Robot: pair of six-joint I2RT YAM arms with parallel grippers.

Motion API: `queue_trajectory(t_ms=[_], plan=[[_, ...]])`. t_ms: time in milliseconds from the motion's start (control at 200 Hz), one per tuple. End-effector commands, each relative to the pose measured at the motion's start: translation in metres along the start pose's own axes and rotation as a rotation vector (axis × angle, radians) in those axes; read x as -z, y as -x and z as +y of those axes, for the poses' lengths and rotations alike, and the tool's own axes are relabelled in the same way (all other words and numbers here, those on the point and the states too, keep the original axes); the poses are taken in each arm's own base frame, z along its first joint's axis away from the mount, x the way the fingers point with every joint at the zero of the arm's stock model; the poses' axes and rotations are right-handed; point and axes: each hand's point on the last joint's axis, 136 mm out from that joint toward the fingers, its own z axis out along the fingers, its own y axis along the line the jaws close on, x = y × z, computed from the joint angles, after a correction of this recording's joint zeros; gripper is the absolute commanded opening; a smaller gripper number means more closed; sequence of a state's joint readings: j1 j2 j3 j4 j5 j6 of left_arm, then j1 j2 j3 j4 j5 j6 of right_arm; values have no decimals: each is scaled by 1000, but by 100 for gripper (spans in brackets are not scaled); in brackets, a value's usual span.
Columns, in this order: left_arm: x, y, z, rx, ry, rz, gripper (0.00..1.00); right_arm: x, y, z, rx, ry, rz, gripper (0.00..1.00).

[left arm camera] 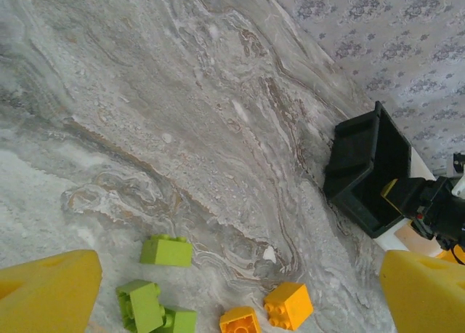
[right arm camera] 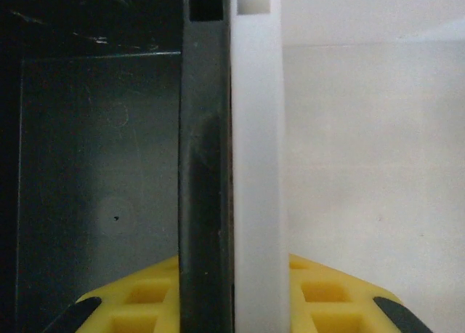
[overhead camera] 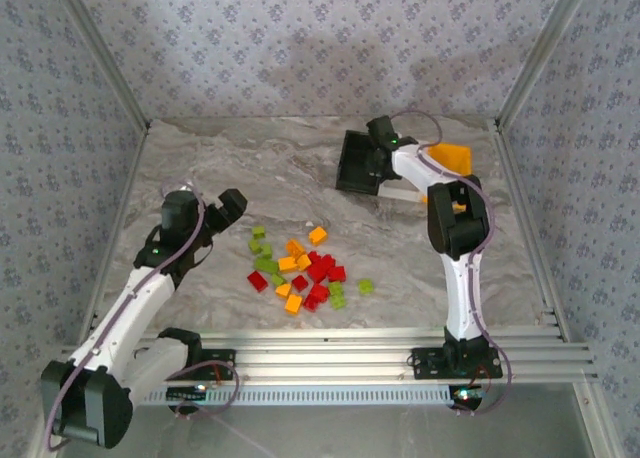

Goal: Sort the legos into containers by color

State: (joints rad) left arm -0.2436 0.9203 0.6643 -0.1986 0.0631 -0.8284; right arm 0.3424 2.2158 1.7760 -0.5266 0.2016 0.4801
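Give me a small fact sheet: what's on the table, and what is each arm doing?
Surface: grey marbled table
Bricks: small red, orange and light-green plastic toy bricks, lying loose between the arms
Bins: black rectangular open-top plastic bin, white bin, orange bin, in a row, back right
Left end effector: open, above the table near the green bricks
Right end effector: shut on the adjoining walls of the black and white bins
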Motion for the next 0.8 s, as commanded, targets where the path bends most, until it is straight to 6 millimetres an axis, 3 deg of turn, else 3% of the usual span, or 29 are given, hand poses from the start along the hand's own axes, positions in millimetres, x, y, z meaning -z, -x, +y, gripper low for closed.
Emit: queue_trajectory(t_ms=[0,190,450,585,795], plan=[[10,-5,10,-4,32,-5,99,10,-37,48,27,55,42,0],[22,-10,19,4,45,-22,99,27,-73,105,24,72,59,0],[35,-10,26,-8,67,-45,100,43,-118,150,97,67,84,0],[41,-9,28,-10,73,-55,100,46,-135,160,129,54,118,0],[43,-11,31,-14,80,-54,100,49,-142,167,137,67,130,0]])
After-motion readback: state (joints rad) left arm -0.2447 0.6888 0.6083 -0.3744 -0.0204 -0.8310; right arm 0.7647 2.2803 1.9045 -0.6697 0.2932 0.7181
